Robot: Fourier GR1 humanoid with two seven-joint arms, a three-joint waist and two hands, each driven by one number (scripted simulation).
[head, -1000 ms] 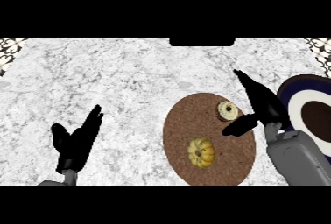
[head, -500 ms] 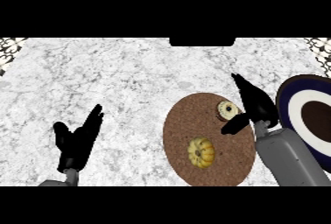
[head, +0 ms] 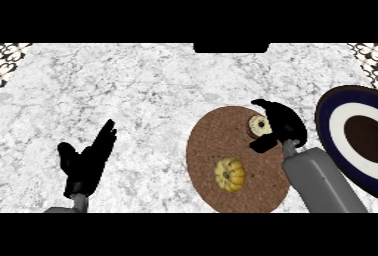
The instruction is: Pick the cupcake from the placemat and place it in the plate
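The cupcake point(head: 256, 125), pale with a dark wrapper, lies on the upper right part of the brown oval placemat point(head: 210, 150). My right hand point(head: 286, 126) has come in from the right, and its fingers arch over the cupcake's far side while the thumb sits at its near side, curled round it. The cupcake still rests on the mat. The plate point(head: 328, 109), with a navy rim, white ring and dark centre, lies just right of that hand, cut off by the view's edge. My left hand point(head: 87, 160) rests open at the lower left, fingers up.
A yellow ribbed pumpkin point(head: 229, 173) lies on the placemat's near half, left of my right forearm point(head: 319, 180). A dark block point(head: 230, 47) sits at the counter's far edge. White marble counter point(head: 133, 90) spreads to the left and back.
My right hand has gone from straight fingers beside the cupcake to fingers curled round it. The left hand has not moved.
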